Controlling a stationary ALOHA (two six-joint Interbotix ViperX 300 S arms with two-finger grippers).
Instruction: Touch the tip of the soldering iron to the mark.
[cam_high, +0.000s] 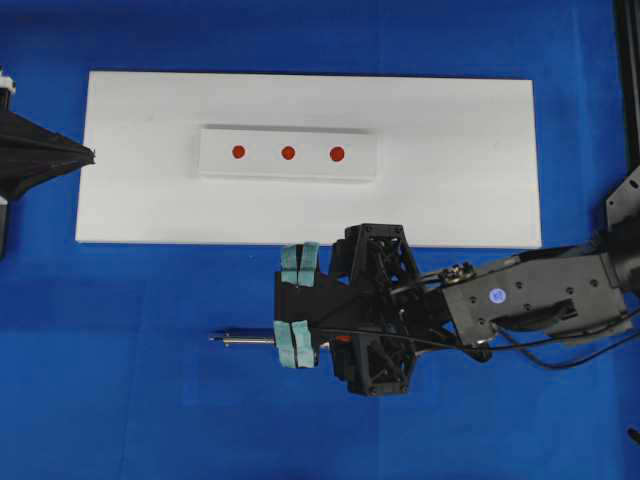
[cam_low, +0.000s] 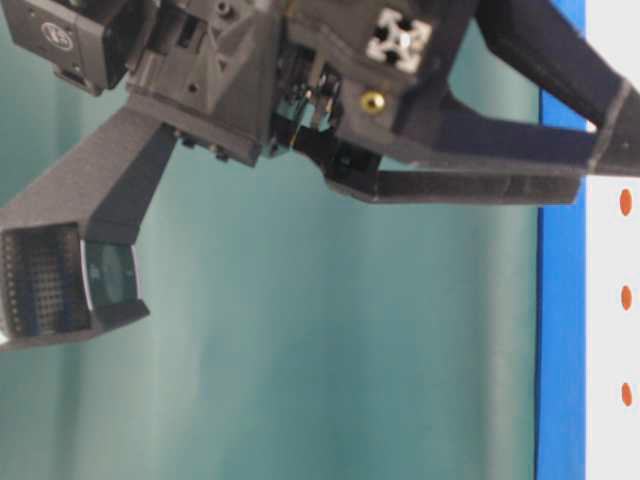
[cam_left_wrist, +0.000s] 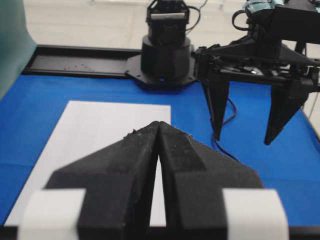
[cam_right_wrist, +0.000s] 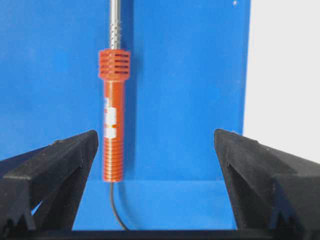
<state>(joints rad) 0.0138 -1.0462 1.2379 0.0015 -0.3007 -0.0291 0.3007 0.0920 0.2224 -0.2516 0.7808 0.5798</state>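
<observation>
Board: we see a white board on the blue worktop, with a raised white strip near its middle carrying three red dots in a row.
Mark: the middle dot, well apart from the iron, on the far side of the board's near edge.
Open room: blue worktop lies bare left of the iron and between it and the board's near edge.
Iron: the soldering iron lies flat on the worktop, parallel to the board's near edge, its tip pointing left in the overhead view.
Iron vs right gripper: in the wrist view we see the orange handle just inside one finger, not centred; we cannot tell if it touches.
Right gripper: jaws spread wide, gripping nothing, above the iron's handle.
Left gripper: jaws pressed together, holding nothing, at the board's left end.
</observation>
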